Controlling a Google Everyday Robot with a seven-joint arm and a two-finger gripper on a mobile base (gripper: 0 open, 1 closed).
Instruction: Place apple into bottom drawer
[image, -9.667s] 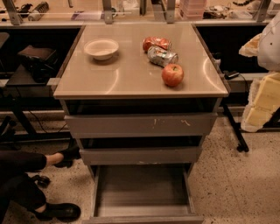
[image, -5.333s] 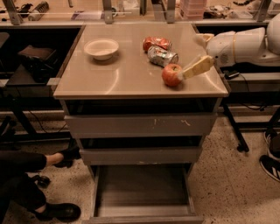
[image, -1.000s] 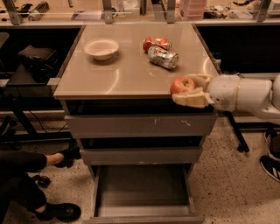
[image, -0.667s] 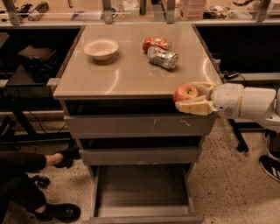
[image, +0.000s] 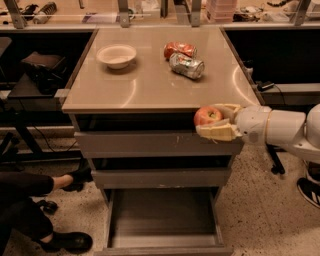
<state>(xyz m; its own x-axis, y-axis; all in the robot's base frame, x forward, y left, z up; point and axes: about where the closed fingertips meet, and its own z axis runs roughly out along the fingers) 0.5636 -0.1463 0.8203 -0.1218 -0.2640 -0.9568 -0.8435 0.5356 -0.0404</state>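
The red apple (image: 207, 115) is held in my gripper (image: 214, 121), whose cream fingers (image: 219, 132) close around it from the right. The gripper sits just in front of the cabinet's top edge, at the level of the top drawer front, right of centre. My white arm (image: 280, 129) reaches in from the right. The bottom drawer (image: 162, 240) is pulled open below, a wide shallow tray with a bare grey floor. The apple is well above it.
On the cabinet top (image: 145, 85) stand a white bowl (image: 116, 54), a crushed red can (image: 179, 49) and a crushed silver can (image: 186, 65). A seated person's legs and black shoes (image: 65, 242) are at the lower left. Another shoe (image: 309, 191) is at the right edge.
The apple has been picked off the cabinet top and carried off its front edge. Over the last second the gripper has lowered slightly with the apple in it.
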